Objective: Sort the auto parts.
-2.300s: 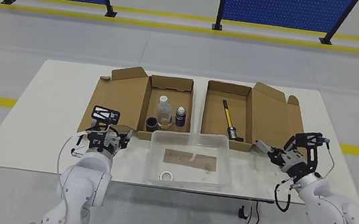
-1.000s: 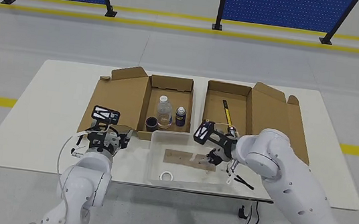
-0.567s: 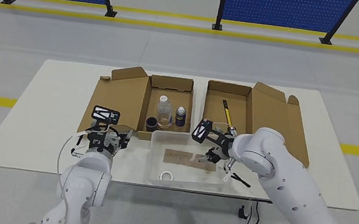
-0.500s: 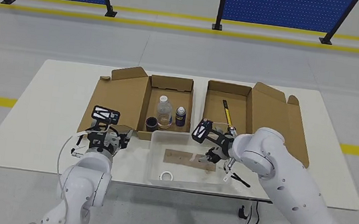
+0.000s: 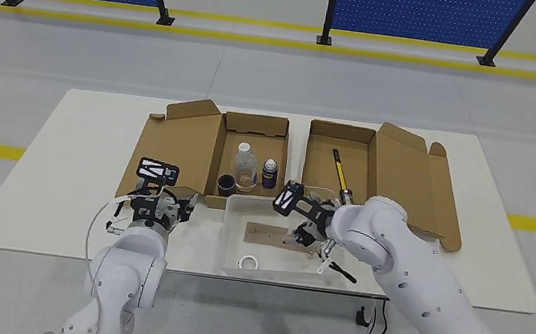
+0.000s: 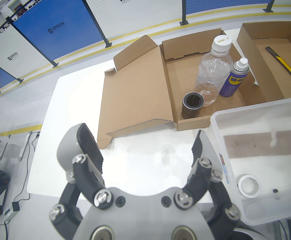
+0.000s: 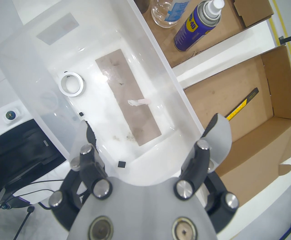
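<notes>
Bin (image 5: 229, 235), clear plastic, rectangular, sits on white table (image 6: 68, 95) just in front of two open cardboard boxes. Ring (image 7: 71, 83), smooth bright metal, lies flat on the bin floor near one corner, apart from a flat brown strip (image 7: 129, 100). Right gripper (image 7: 154, 127) hangs over the bin end nearest right box (image 7: 250, 136), jaws spread wide, holding nothing. Left gripper (image 6: 142, 136) hovers over bare table by left box (image 6: 136, 95) flap, ribbed pads (image 6: 88, 145) wide apart, empty. Left box holds clear bottle (image 6: 213, 77), blue can (image 6: 234, 81) and black cylinder (image 6: 192, 108), all upright. Slim black-and-yellow tool (image 7: 246, 100) lies flat in right box
</notes>
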Controlling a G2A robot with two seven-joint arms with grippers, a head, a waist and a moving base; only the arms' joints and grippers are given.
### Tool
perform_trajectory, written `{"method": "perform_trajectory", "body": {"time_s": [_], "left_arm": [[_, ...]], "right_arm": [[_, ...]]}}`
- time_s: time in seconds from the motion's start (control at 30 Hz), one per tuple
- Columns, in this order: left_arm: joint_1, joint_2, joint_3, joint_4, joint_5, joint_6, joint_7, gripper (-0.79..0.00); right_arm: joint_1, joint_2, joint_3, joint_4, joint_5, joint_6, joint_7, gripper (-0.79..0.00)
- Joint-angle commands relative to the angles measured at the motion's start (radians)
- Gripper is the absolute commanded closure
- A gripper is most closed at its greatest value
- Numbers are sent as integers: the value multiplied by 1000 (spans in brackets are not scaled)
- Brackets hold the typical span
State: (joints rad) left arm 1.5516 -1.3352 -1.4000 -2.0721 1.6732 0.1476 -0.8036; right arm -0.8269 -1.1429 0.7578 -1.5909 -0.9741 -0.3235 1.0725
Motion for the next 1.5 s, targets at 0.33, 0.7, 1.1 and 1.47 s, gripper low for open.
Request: {"method": "perform_trajectory", "body": {"time_s": [0.33,0.7,1.1,1.47], "left_arm": [[0,0,0,0,0,0,0,-785],[0,0,0,0,0,0,0,-785],[0,0,0,0,0,0,0,-785],[0,0,0,0,0,0,0,-785]], "right_arm": [[30,-64,-98,78,85,197,43,-659],[7,-89,-129,93,74,237,-9,-376],[32,-129,-187,115,47,247,19,-308],[90,-194,-266,242,89,188,41,-317]]}}
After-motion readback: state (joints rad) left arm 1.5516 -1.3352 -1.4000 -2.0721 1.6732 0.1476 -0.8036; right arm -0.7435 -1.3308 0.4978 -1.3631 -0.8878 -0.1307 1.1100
